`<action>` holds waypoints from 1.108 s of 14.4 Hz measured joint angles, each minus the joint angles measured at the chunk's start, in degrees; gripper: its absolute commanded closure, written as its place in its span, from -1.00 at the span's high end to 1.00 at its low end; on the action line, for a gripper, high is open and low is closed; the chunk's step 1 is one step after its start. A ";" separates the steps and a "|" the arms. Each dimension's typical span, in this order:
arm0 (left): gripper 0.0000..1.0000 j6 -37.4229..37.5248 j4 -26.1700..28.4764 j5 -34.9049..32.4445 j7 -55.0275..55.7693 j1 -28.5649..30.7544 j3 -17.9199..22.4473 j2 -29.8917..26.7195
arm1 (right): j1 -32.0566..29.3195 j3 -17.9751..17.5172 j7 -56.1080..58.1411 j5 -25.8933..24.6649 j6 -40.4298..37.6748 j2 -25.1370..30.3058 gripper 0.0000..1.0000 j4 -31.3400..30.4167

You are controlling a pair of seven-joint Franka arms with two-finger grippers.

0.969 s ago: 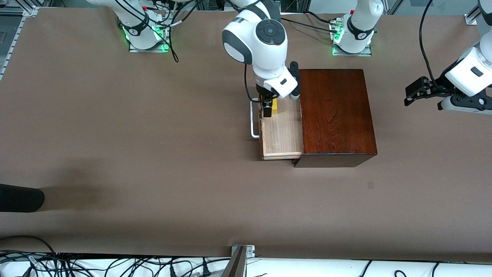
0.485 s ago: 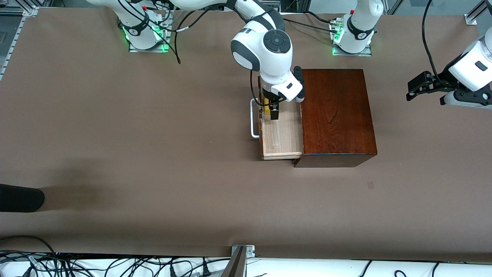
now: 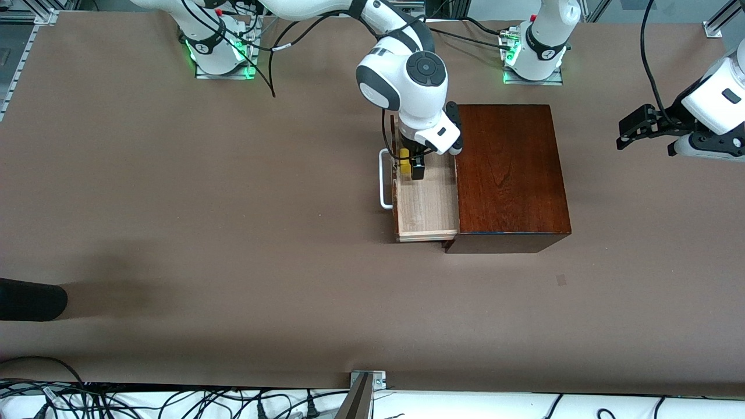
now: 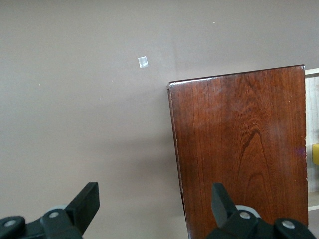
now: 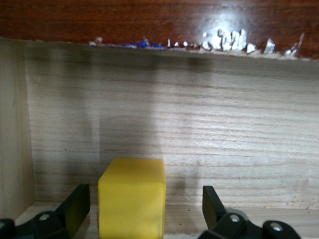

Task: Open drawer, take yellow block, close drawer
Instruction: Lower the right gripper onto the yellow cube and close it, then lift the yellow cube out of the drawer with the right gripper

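Yellow block [image 5: 132, 196] is sitting between the right hand [image 3: 410, 169]'s wide fingers as it sinks into the open drawer [image 3: 428, 201]; left hand [image 3: 631, 129], spread wide, is waiting near the worktop's edge.

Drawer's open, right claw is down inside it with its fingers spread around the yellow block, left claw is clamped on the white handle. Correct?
One error: the left claw is not on the white handle. The front view shows it waiting open above bare table at the left arm's end. The rest holds: the drawer is open and the right claw is inside it, fingers spread around the yellow block.
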State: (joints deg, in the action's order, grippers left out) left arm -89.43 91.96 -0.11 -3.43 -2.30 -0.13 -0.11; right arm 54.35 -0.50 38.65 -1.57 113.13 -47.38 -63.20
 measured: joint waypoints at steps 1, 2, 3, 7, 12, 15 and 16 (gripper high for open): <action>1.00 0.06 -0.16 0.00 0.00 0.00 -0.01 0.00 | 0.00 0.02 0.00 0.00 -0.01 -0.02 1.00 0.00; 1.00 0.08 -0.25 0.00 0.00 0.00 0.00 0.00 | 0.00 0.05 0.00 0.00 -0.02 -0.02 1.00 0.00; 1.00 0.08 -0.29 0.00 0.00 0.00 0.01 0.00 | 0.00 0.08 0.00 0.00 -0.03 -0.02 0.96 0.00; 1.00 0.13 -0.32 0.00 0.00 0.00 0.05 0.00 | -0.01 0.12 -0.01 0.00 -0.10 -0.03 0.61 0.00; 1.00 0.15 -0.33 0.00 0.00 0.01 0.16 0.00 | 0.00 0.13 -0.11 0.00 -0.32 -0.18 -0.08 -0.07; 1.00 0.15 -0.34 0.00 0.00 0.01 0.17 0.00 | 0.09 0.12 -0.17 0.00 -0.33 -0.18 -1.00 -0.07; 1.00 0.15 -0.34 0.00 0.00 0.01 0.18 0.00 | 0.26 0.12 -0.18 -0.01 -0.34 -0.17 -1.00 -0.07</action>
State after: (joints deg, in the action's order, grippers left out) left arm -89.28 91.62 -0.11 -3.43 -2.29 0.05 -0.11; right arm 54.60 -0.38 38.47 -1.58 112.80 -47.56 -63.27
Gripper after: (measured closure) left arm 0.000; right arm 0.449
